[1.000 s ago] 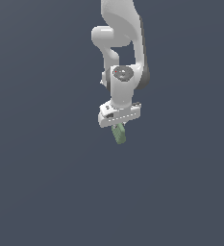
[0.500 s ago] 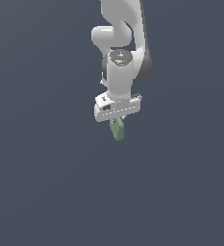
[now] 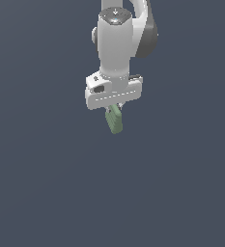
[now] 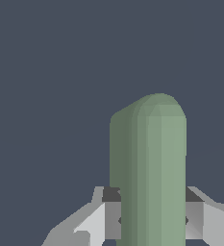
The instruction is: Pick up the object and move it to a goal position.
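The object (image 3: 115, 120) is a small pale green elongated block that hangs below the white gripper (image 3: 114, 109) in the exterior view, tilted slightly. Its upper end is hidden under the gripper's white hand. In the wrist view the block (image 4: 149, 168) fills the middle, with a rounded end pointing away from the camera. The grey fingers (image 4: 112, 214) press on both of its sides, so the gripper is shut on it. The arm's white wrist stands straight above the hand in the exterior view.
A plain dark blue-grey surface (image 3: 46, 193) lies all around the arm in both views. No other object shows.
The arm has risen and swung toward the camera with the green block in its grip. The wrist now covers more of the arm behind it.
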Available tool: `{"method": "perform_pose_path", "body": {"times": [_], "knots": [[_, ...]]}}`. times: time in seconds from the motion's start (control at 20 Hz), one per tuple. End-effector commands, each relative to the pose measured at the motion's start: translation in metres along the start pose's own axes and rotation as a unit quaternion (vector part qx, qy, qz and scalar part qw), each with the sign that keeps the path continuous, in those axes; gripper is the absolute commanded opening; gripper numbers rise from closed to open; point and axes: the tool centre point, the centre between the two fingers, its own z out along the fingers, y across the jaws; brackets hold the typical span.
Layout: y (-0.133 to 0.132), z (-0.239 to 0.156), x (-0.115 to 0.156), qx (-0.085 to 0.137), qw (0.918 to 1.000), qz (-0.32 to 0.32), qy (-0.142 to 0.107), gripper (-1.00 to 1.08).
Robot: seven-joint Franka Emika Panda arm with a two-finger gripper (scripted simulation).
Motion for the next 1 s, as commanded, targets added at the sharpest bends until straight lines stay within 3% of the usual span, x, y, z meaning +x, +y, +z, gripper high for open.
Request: {"method": "perform_pose_path", "body": {"times": [0.0, 0.55, 0.95], "knots": [[0.007, -0.026, 0.003, 0.000, 1.0000, 0.000, 0.000, -1.00], [0.035, -0.128, 0.020, 0.000, 1.0000, 0.000, 0.000, -1.00], [0.048, -0.170, 0.029, -0.001, 1.0000, 0.000, -0.001, -1.00]]}}
